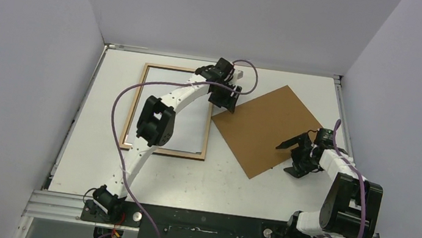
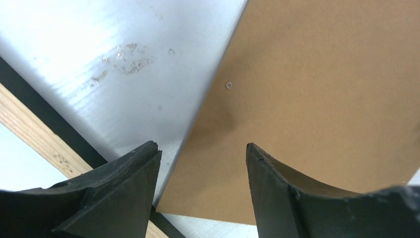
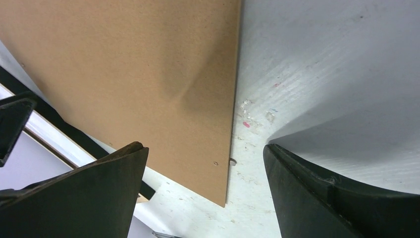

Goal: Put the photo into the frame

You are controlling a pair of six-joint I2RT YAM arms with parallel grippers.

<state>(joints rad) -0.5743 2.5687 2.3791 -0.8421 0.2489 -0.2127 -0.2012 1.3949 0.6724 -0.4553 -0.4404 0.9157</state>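
Frame: the frame (image 1: 169, 67) lies on the left half of the counter (image 1: 188, 177), light wood back facing up.
Photo: its printed face shows in no view. The frame's opening is filled by a white surface (image 1: 186, 125), which may be the photo face down, but I cannot tell.
Backing board: a plain brown backing board (image 1: 262, 132) lies flat and skewed to the right of the frame, its left corner just beside the frame's right rim.
Left claw: the left claw (image 2: 201, 145) has its jaws apart and holds nothing. It hangs low over the board's left corner, straddling an edge.
Right claw: the right claw (image 3: 204, 146) is spread wide and empty, above the board's opposite edge.
Step in hand: probably picking up the board to close the frame's back.
Doing it well: the board is thin and lies flat, so one finger should slip under the edge before the claw closes. Lift both sides level, square the board to the opening, and lower it gently.
Risk: a sliding corner could nudge the frame askew.
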